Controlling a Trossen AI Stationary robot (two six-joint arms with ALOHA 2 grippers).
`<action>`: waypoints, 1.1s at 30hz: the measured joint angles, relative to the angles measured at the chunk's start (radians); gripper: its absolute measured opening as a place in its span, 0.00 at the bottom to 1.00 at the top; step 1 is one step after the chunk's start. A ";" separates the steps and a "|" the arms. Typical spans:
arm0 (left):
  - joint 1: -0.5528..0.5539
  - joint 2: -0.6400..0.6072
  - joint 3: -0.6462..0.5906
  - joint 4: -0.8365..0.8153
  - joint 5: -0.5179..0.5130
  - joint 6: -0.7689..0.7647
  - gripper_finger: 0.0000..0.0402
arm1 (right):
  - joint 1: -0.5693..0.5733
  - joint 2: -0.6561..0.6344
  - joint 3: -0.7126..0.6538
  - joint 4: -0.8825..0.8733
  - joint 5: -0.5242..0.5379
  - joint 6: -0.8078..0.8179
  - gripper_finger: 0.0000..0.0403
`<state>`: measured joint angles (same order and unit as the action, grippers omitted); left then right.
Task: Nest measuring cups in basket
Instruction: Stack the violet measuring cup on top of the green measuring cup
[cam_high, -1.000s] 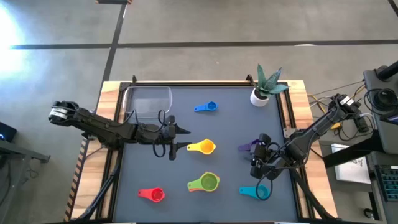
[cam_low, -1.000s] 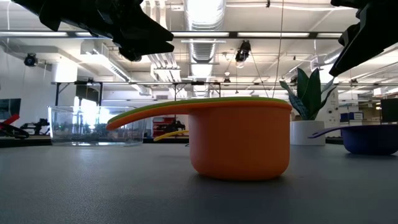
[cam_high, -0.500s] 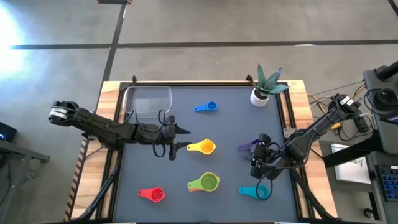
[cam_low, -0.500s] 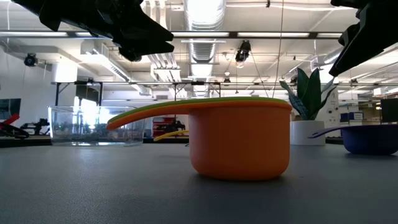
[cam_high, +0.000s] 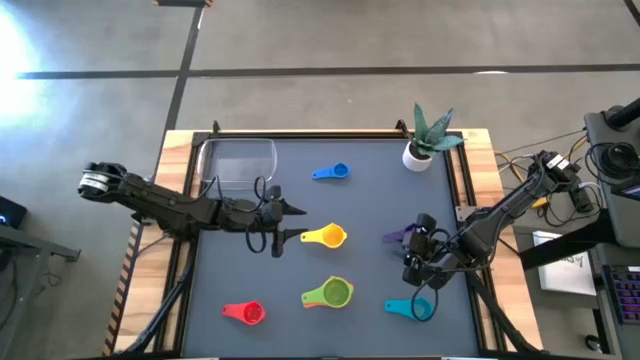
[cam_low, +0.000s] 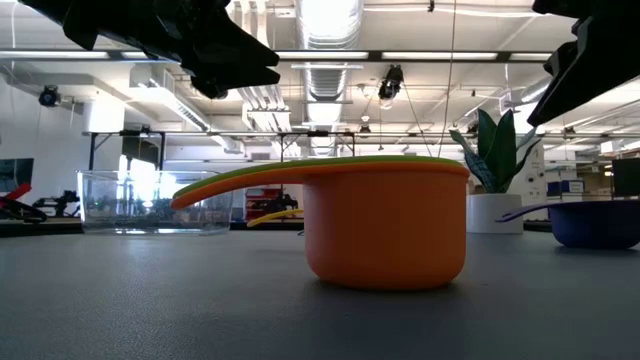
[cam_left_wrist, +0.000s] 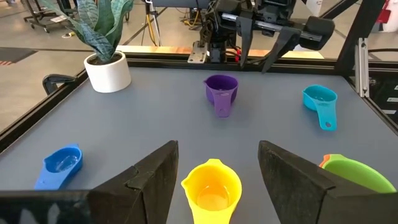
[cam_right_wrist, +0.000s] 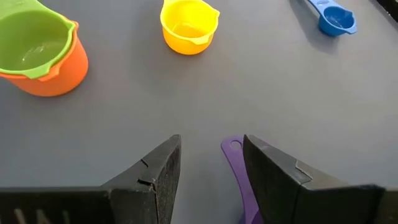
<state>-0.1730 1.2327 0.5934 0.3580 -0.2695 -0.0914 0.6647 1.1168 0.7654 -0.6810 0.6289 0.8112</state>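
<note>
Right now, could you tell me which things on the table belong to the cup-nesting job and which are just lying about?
Job: basket; blue cup; yellow cup; purple cup; teal cup; red cup; green cup nested in orange cup.

Lying about: potted plant.

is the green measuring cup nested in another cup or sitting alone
Nested. The green cup sits inside the orange cup, its rim above the orange one's.

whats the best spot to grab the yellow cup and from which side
Probably the flat handle of the yellow cup, which sticks out toward the open left gripper hanging just beside it. Come straight down, one finger on each long edge of the handle: it is flat and narrow, while the round bowl could slip from the fingers.
</note>
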 joint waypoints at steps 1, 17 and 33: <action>0.000 0.000 0.000 0.000 0.000 0.000 0.51 | 0.000 0.000 0.000 -0.003 0.000 0.000 0.41; 0.000 0.000 0.000 -0.022 0.000 -0.031 0.51 | -0.027 0.000 0.000 -0.028 -0.092 -0.001 0.41; 0.000 0.000 0.000 -0.023 0.000 -0.031 0.51 | -0.093 0.122 0.000 -0.207 -0.304 0.053 0.41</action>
<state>-0.1730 1.2331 0.5934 0.3347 -0.2694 -0.1219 0.5720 1.2391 0.7650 -0.8882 0.3245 0.8645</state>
